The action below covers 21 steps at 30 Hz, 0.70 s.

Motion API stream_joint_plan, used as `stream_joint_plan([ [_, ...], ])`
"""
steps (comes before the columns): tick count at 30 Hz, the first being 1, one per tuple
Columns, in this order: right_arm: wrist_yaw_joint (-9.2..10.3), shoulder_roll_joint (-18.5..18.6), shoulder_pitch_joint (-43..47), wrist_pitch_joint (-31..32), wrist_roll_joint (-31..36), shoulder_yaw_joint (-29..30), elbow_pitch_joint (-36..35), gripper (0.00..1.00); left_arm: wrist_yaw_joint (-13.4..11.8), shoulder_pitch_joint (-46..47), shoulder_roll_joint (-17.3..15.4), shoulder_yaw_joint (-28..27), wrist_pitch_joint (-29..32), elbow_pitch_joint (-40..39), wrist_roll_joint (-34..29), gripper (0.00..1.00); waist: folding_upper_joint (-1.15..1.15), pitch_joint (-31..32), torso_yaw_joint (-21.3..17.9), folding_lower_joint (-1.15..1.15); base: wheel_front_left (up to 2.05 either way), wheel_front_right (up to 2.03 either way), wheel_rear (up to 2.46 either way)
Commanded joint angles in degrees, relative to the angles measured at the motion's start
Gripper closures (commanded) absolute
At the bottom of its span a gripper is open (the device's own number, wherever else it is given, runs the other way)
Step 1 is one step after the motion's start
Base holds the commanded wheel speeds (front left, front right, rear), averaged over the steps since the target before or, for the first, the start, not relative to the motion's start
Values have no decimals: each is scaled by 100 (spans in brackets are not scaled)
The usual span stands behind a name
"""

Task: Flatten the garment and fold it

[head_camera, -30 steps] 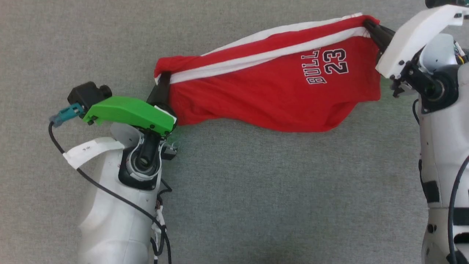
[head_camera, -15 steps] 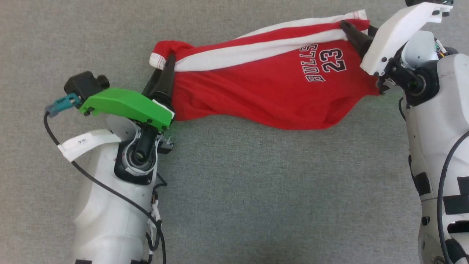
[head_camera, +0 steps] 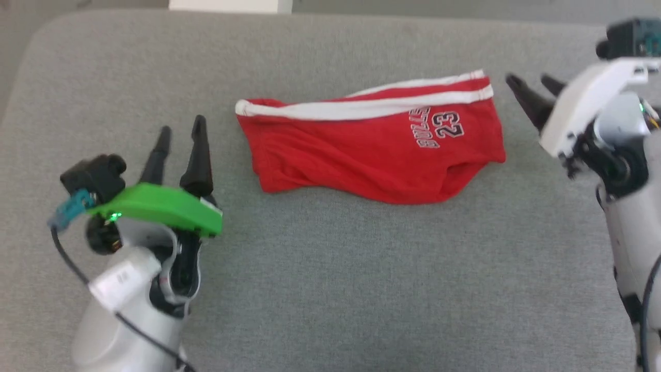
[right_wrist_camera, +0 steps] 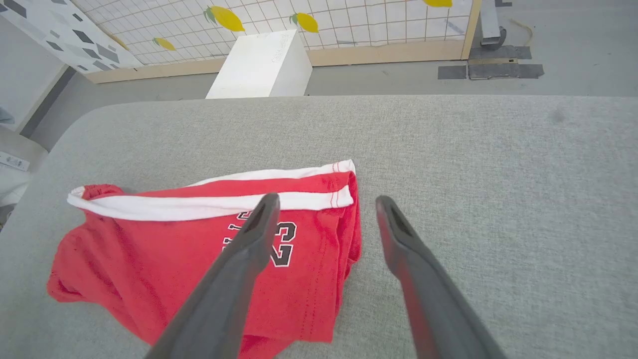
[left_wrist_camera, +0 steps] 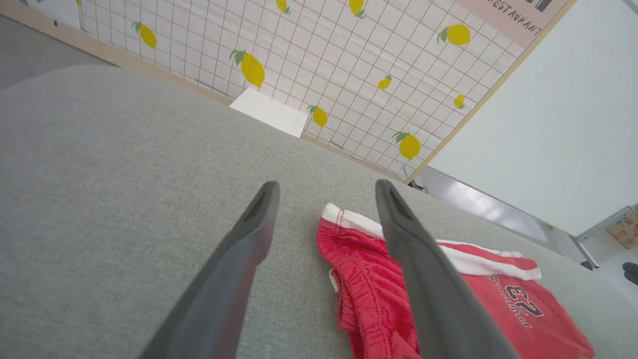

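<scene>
A: What sort of place, a home?
B: Nope. Looks like a robot test lab w/ a mock set. The wall panel (left_wrist_camera: 319, 65) is a tile grid w/ printed lemons, wood frame (left_wrist_camera: 491, 89) at its edge, plain white wall beside it.
A: Anything else?
B: Pink sign (left_wrist_camera: 508, 17) reading "RESTAURANT". Grey fabric-topped table (head_camera: 330, 289), rounded corners. Bare grey floor (right_wrist_camera: 573, 60) w/ tape patches (right_wrist_camera: 491, 71), a white box (right_wrist_camera: 259, 65), and a cardboard box (left_wrist_camera: 625, 230) off to the side.

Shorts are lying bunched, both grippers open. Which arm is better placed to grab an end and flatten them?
Right, probably. The right gripper is open with its tips just beside the white-banded hem corner of the shorts. The left gripper, also open, stands farther from the waistband end.
</scene>
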<state>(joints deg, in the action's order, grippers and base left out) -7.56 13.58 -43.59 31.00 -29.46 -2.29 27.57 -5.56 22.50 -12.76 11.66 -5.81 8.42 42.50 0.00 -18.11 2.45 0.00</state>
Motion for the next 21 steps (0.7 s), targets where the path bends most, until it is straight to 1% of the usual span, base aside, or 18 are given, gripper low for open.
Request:
stream_joint_plan([
  [1,8,83,207,80,-46,-7,-83,0,76,-167,-136,89,-313,-111,-333,0,0,319,40,0,0,0,0],
  [3,8,185,401,171,-37,9,-192,0,84,-318,-247,186,-639,-231,-715,0,0,369,60,0,0,0,0],
  [5,8,244,580,249,-28,39,-282,0,81,-472,-308,223,-819,-344,-1057,0,0,402,70,0,0,0,0],
  [8,8,286,785,338,38,69,-370,0,53,-700,-223,126,-906,-531,-1390,0,0,405,90,0,0,0,0],
  [10,8,282,896,400,116,79,-404,0,58,-833,-99,-8,-914,-692,-1597,0,0,384,111,0,0,0,0],
  [14,8,234,1043,516,360,-20,-450,0,160,-1083,197,-256,-917,-902,-1907,0,0,300,140,0,0,0,0],
  [21,8,-35,1018,499,647,-92,-248,0,461,-1243,583,-597,-918,-986,-2246,0,0,136,198,0,0,0,0],
])
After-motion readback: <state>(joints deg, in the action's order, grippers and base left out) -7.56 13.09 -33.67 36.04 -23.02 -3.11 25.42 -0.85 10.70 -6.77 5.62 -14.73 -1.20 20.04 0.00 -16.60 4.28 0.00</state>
